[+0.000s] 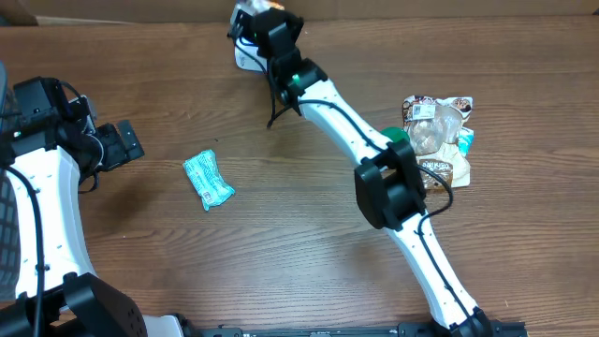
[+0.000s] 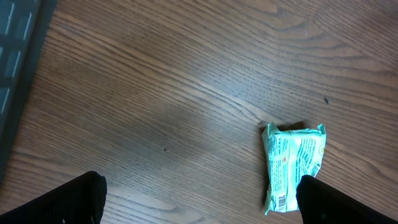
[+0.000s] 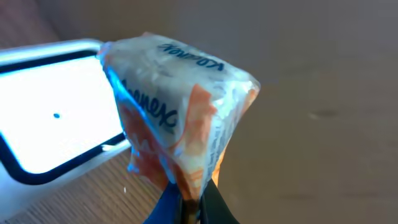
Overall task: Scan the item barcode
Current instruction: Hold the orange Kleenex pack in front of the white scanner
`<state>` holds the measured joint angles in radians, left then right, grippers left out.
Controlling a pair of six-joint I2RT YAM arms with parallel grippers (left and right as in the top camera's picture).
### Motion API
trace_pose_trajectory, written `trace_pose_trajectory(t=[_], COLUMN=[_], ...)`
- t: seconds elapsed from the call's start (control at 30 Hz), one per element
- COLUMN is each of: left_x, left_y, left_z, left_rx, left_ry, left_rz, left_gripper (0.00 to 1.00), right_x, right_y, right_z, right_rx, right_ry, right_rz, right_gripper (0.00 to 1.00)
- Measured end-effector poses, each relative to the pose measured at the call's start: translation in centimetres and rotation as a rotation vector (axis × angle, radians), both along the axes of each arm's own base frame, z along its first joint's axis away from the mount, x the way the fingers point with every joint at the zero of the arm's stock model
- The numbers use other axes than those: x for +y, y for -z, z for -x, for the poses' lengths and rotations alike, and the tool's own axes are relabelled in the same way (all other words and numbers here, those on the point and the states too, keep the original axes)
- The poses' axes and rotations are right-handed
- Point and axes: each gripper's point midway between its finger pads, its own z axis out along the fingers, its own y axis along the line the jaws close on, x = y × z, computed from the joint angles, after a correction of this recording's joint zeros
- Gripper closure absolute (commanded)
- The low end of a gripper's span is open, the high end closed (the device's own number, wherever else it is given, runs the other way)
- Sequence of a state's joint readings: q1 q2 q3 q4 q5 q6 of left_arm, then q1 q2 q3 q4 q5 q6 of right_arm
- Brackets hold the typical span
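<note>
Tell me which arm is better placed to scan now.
Right. The right gripper is shut on the Kleenex tissue pack, held close to the lit scanner. The left gripper hangs open and empty beside the green packet.

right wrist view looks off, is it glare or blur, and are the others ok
Right wrist: the scanner window is blown out white, the tissue pack soft and close; left wrist: green packet sharp, left fingers dark blurs; overhead: even light.
</note>
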<state>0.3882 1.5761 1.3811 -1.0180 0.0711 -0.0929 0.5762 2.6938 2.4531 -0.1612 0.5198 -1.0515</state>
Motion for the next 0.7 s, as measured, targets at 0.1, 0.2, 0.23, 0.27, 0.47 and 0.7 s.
trace_pose_trajectory(t=[0.1, 0.2, 0.23, 0.27, 0.47, 0.7], left_x=[0.0, 0.0, 0.0, 0.0, 0.0, 0.0], left_y=[0.0, 0.0, 0.0, 0.0, 0.0, 0.0], left_z=[0.0, 0.0, 0.0, 0.0, 0.0, 0.0], left_rx=[0.000, 0.000, 0.000, 0.000, 0.000, 0.000], left_ry=[0.000, 0.000, 0.000, 0.000, 0.000, 0.000], left_rz=[0.000, 0.000, 0.000, 0.000, 0.000, 0.000], left_gripper=[0.00, 0.00, 0.00, 0.00, 0.00, 0.01], right_x=[0.3, 0.4, 0.4, 0.4, 0.4, 0.2], right_y=[2.2, 2.0, 2.0, 2.1, 2.3, 2.8], right_z=[-0.1, -0.1, -0.2, -0.1, -0.1, 0.1], right_rx=[0.022, 0.013, 0.011, 0.013, 0.021, 0.040], right_ry=[-0.034, -0.045, -0.048, -0.049, -0.056, -0.081], right_rz=[0.071, 0.091, 0.097, 0.103, 0.125, 0.213], right_gripper=[0.96, 0.96, 0.96, 0.96, 0.96, 0.96])
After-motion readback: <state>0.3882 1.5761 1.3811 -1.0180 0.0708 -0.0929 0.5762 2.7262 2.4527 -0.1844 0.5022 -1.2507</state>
